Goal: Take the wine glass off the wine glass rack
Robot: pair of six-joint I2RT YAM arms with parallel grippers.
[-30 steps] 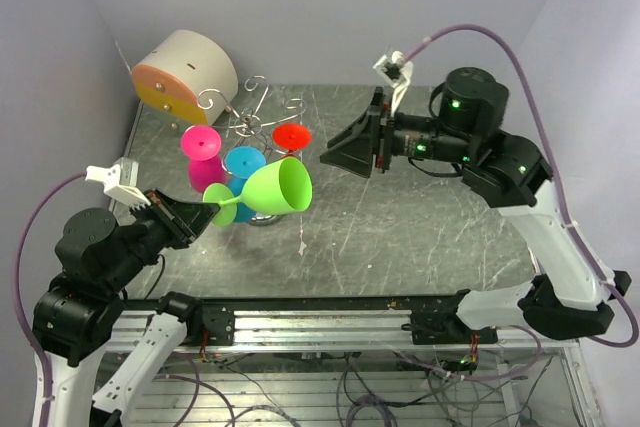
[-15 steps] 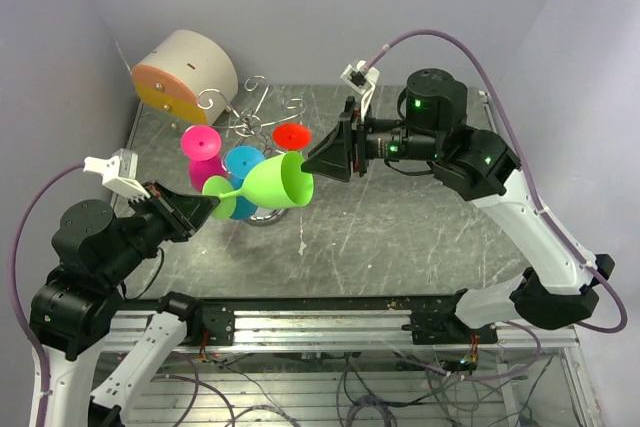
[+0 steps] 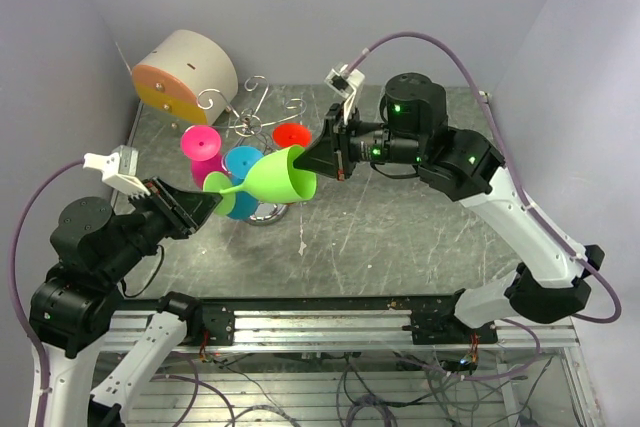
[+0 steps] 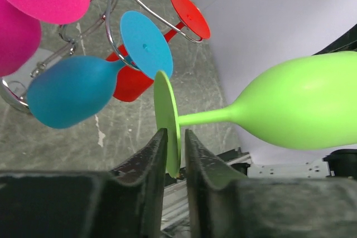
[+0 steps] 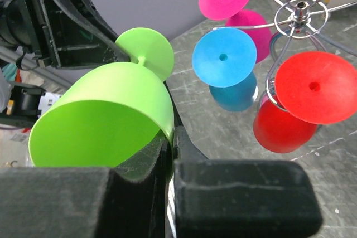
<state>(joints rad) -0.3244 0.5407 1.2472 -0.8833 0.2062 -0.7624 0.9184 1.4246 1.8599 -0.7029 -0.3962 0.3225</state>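
Note:
The green wine glass point(image 3: 275, 179) lies on its side in the air, off the silver wine glass rack point(image 3: 250, 112), held between both arms. My right gripper point(image 3: 305, 160) is shut on its rim, one finger inside the bowl point(image 5: 106, 121) and one outside. My left gripper point(image 3: 210, 205) straddles the glass's foot point(image 4: 167, 115). Its jaws stand slightly apart, with a thin gap beside the foot, so it is open point(image 4: 175, 137). The bowl point(image 4: 301, 104) points away from the left fingers.
Pink point(image 3: 203, 147), blue point(image 3: 243, 162) and red point(image 3: 291, 134) glasses hang upside down on the rack's curled arms, close behind the green glass. A beige cylinder with an orange face point(image 3: 190, 72) sits at the back left. Grey walls enclose the table.
My right gripper moved left to the green glass and shut on its rim. My left gripper's jaws eased apart around the foot, which stays between them.

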